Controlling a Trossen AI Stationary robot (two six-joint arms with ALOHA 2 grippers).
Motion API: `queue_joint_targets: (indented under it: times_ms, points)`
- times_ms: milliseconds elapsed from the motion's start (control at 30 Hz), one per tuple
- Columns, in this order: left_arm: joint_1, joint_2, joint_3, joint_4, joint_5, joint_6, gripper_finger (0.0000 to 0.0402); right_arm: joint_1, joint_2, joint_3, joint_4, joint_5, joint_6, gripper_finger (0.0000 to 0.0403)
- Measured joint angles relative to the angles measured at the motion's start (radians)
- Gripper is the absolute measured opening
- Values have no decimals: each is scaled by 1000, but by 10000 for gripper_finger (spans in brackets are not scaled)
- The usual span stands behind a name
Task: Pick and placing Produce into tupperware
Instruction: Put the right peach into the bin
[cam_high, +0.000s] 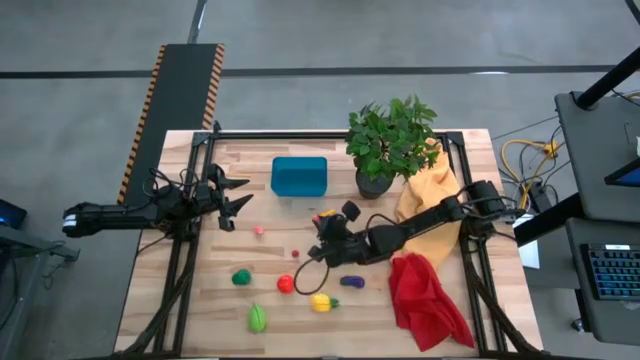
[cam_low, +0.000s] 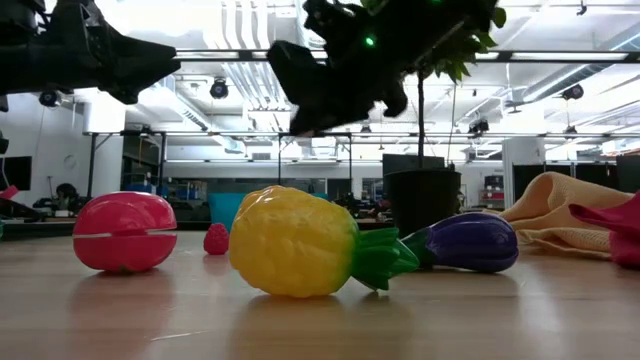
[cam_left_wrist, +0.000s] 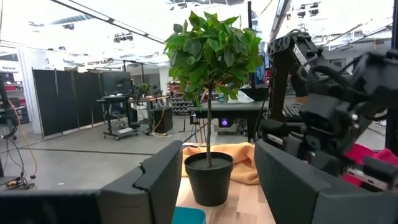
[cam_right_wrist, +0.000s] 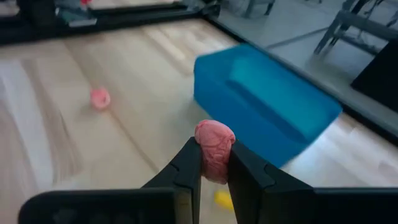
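Wooden table (cam_high: 200, 290) carries scattered produce. Pink piece (cam_right_wrist: 214, 149) is pinched in right claw (cam_right_wrist: 214, 163), raised short of box (cam_right_wrist: 267, 112). Left claw (cam_high: 232, 197) waits open beside box. Risk: shallow grip, piece slips before release.

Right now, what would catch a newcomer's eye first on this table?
Probably the right gripper mid-table, raised and pinching a pink piece, with the teal box ahead of it at the far edge. Next, the leafy plant beside the box, and the toy produce scattered on the near side, such as the yellow piece. The left gripper waits open at the left.
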Motion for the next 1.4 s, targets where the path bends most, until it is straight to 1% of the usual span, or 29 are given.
queue_joint_targets:
  times_ms: [233,367,567,733,800,1033,1167,1400]
  points:
    - [0,1,0,-1,0,0,187,-69,18,14,110,4,-72,50]
    - [0,0,0,-1,0,0,187,-93,78,47,188,-17,-154,50]
    - [0,1,0,0,0,0,187,-127,182,153,193,-14,-223,50]
    - [0,1,0,-1,0,0,187,-155,254,231,190,63,-290,50]
    - [0,1,0,-1,0,0,187,-167,269,251,192,69,-307,50]
    - [0,0,0,-2,0,0,187,-216,286,263,189,123,-308,50]
    - [0,2,0,-1,0,0,187,-235,285,263,176,124,-310,50]
    - [0,2,0,-1,0,0,187,-262,286,262,102,124,-304,51]
